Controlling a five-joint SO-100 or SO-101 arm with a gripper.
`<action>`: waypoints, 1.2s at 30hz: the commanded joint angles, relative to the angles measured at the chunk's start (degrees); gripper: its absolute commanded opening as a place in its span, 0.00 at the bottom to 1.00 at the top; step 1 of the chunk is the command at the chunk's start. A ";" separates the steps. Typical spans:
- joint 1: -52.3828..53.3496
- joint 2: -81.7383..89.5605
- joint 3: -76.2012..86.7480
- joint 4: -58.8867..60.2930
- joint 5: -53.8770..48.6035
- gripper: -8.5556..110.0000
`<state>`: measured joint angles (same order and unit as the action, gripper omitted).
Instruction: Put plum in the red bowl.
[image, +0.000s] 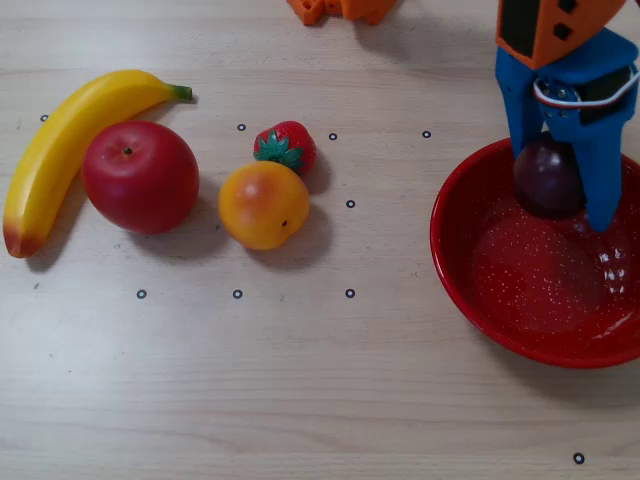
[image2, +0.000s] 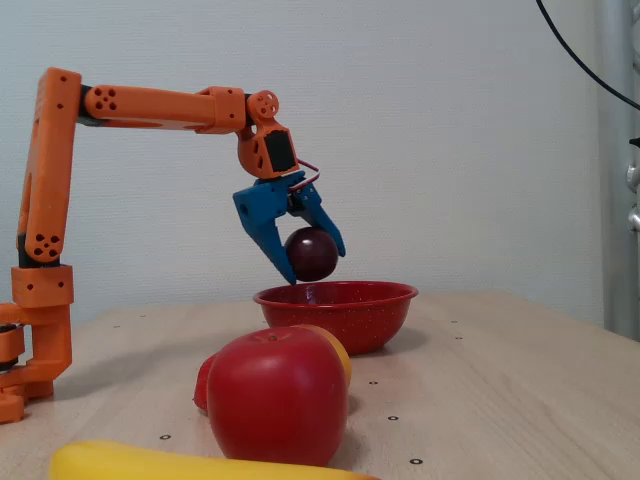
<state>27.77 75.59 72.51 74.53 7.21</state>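
The blue two-finger gripper (image: 570, 195), jaws closed around the glossy dark purple plum (image: 547, 178), hangs just above the speckled red bowl (image: 470, 290) at the tabletop's right edge; only release remains.

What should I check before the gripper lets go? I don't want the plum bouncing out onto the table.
1. Plum held between the fingers of the gripper: ok.
2. Plum over the red bowl in the overhead view: ok, though it sits near the far rim, not the centre.
3. Plum low enough: cannot tell exactly; the fixed view shows it just above rim level.
4. Bowl interior free of other things: ok.
5. Orange, strawberry, apple and banana well clear of the bowl: ok.
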 joint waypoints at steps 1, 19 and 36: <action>0.88 1.05 -5.71 -1.41 1.76 0.35; -2.46 6.68 -7.38 -2.11 0.18 0.16; -18.81 50.27 41.13 -24.70 -1.14 0.07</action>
<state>11.07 119.00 112.94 52.38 8.26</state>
